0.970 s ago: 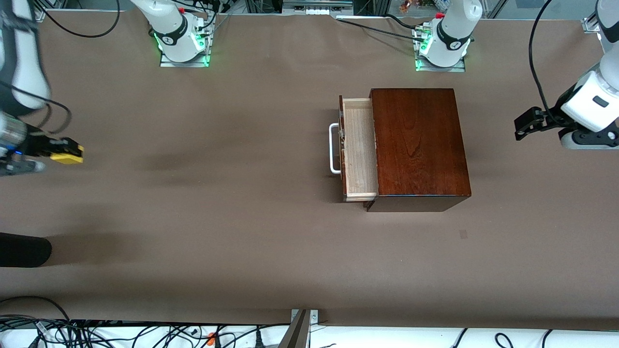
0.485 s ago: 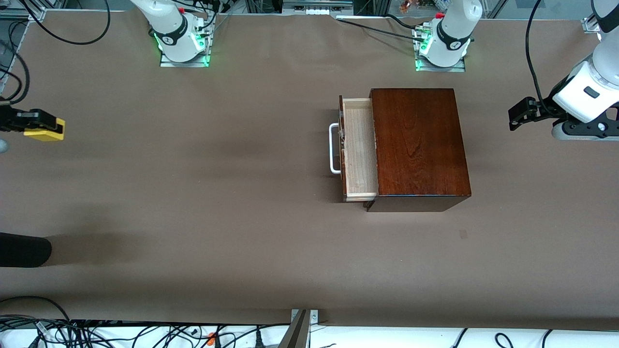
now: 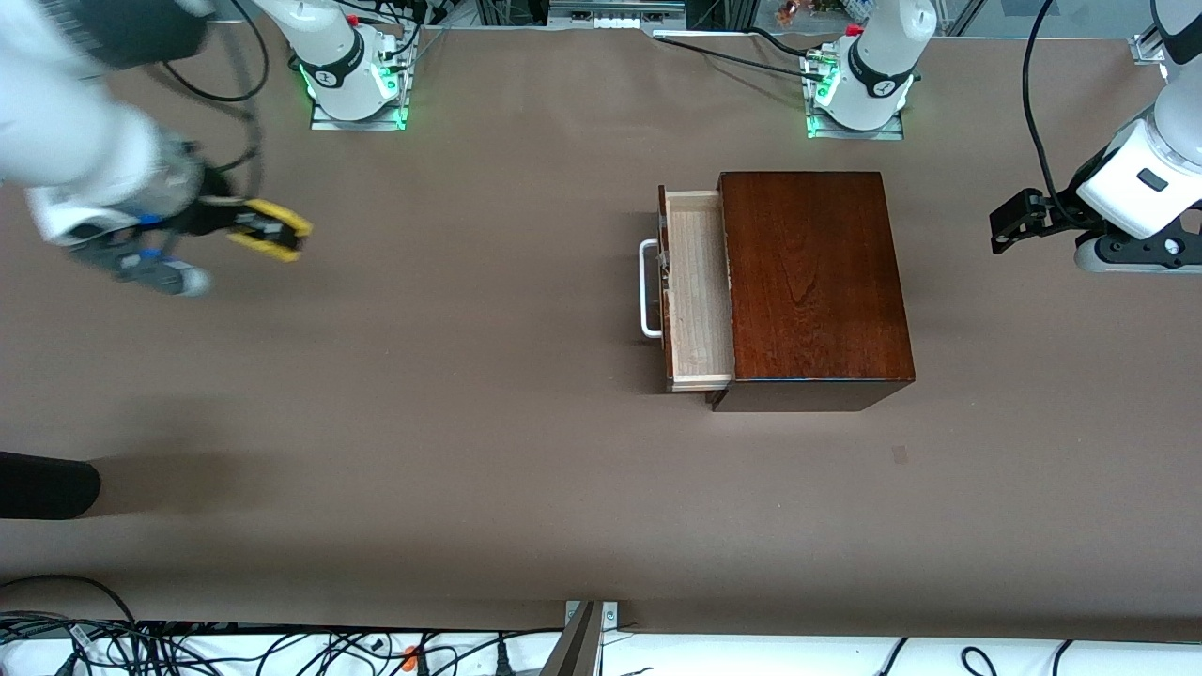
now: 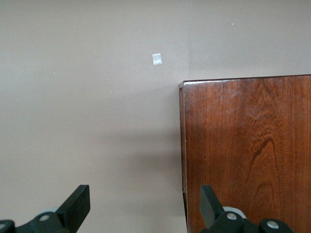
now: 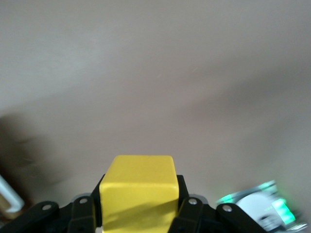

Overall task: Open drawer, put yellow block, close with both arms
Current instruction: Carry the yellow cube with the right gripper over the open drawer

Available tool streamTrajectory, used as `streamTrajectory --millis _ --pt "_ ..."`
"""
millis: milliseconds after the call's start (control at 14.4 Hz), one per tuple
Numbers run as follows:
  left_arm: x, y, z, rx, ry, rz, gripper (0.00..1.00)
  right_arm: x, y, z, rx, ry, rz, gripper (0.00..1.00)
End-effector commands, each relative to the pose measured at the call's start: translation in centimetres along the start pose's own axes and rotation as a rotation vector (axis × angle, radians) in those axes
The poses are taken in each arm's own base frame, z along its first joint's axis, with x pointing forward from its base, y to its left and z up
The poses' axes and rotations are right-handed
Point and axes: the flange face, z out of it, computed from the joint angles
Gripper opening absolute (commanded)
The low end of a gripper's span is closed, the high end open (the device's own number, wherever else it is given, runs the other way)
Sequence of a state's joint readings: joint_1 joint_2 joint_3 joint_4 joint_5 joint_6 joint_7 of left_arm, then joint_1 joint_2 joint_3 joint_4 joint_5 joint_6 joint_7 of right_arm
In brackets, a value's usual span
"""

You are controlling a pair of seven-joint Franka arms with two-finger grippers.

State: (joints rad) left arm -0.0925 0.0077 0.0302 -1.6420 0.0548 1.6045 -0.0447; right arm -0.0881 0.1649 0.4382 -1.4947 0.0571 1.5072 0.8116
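Observation:
The dark wooden box stands mid-table toward the left arm's end. Its drawer of pale wood is pulled partway out, with the white U-shaped handle facing the right arm's end. My right gripper is shut on the yellow block and holds it in the air over the bare table at the right arm's end; the block shows at the bottom centre of the right wrist view. My left gripper is open and empty over the table at the left arm's end, beside the box.
A small pale tape mark lies on the brown table nearer the front camera than the box. A black object juts in at the table edge at the right arm's end. Cables hang along the front edge.
My right gripper has swung with the yellow block from the table's edge toward the box. My left gripper has shifted only slightly. The drawer has not moved.

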Motion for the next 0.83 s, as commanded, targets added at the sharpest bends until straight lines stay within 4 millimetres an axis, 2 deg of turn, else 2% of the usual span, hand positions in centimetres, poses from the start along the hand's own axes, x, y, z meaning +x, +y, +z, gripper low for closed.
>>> streamTrajectory --millis 0,208,485,624,762 --pt "-0.4 -0.2 -0.5 -0.024 -0.013 0.004 1.0 -5.2 -7.1 0.6 0.064 0.009 0.215 0.0" --pt "-0.5 -0.1 -0.6 -0.024 -0.017 0.007 1.0 -12.0 -14.7 3.4 0.106 0.008 0.426 0.0" --pt "-0.5 0.0 -0.6 -0.025 -0.017 0.007 1.0 -19.5 -22.5 7.5 0.138 0.023 0.645 0.0" --pt "-0.6 0.2 -0.6 -0.025 -0.017 0.012 1.0 -22.5 -26.4 9.8 0.151 0.024 0.766 0.0" --pt "-0.8 0.2 -0.6 -0.025 -0.029 0.012 1.0 -25.2 -29.4 12.1 0.161 0.033 0.827 0.0"
